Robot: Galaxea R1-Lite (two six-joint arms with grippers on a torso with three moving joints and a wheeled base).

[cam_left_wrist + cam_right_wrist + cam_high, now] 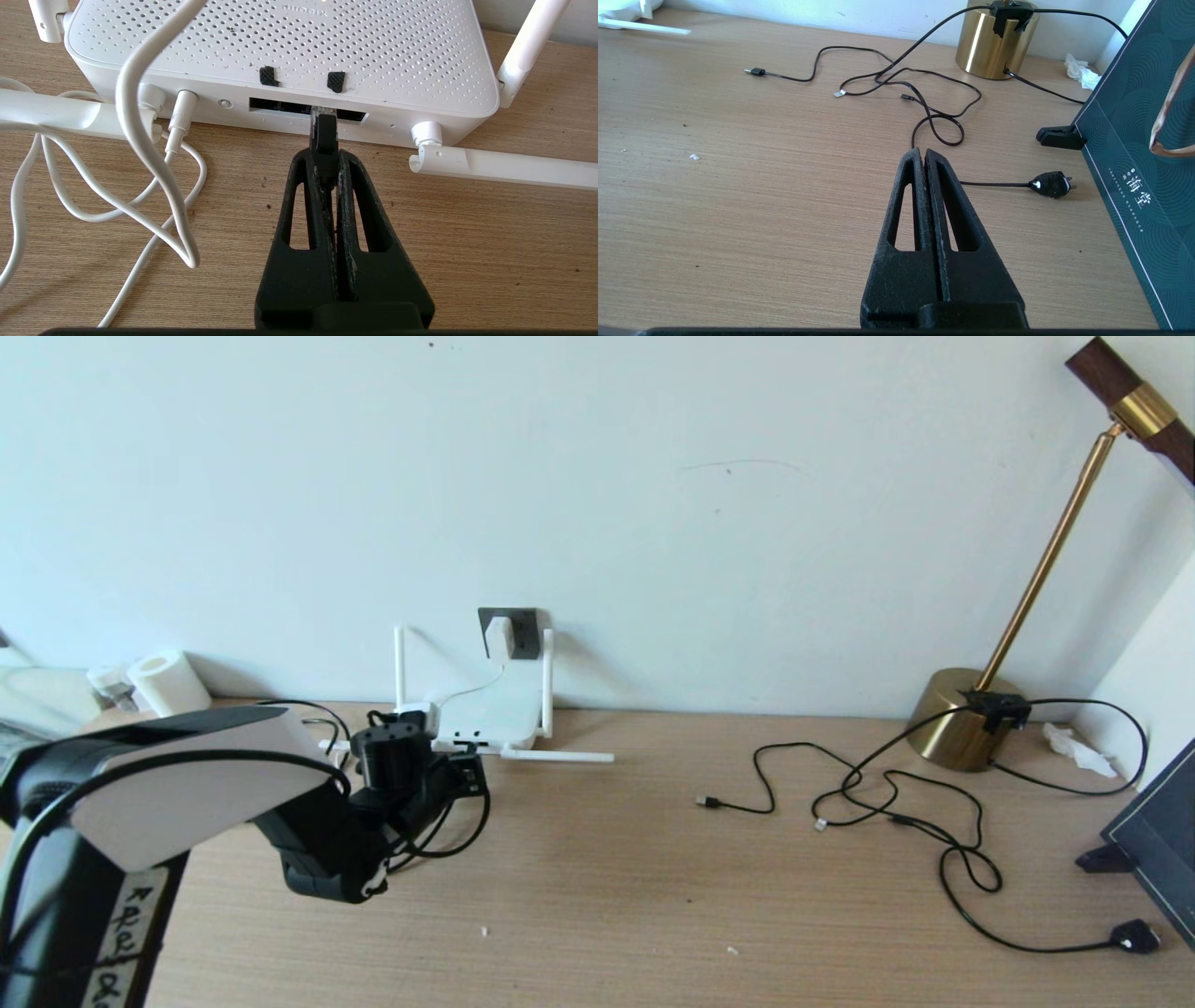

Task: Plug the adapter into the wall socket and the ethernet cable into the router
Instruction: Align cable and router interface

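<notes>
The ethernet cable [323, 135] plug is clenched in the left claw [327, 161], its long axis aimed straight into the router [289, 46] port directly ahead. The right claw [923, 156] is held clenched, empty, above the desk [738, 196].

A wooden table [597, 896] stands against the wall. On it lie the white router [490, 709], loose black cords [896, 812], a brass lamp base [962, 719], a paper roll [168, 683] and a crumpled tissue [1078, 747].

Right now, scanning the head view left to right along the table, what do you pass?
Paper roll → left gripper holding the ethernet cable at the router → loose black cords → brass lamp base → flat black plug.
</notes>
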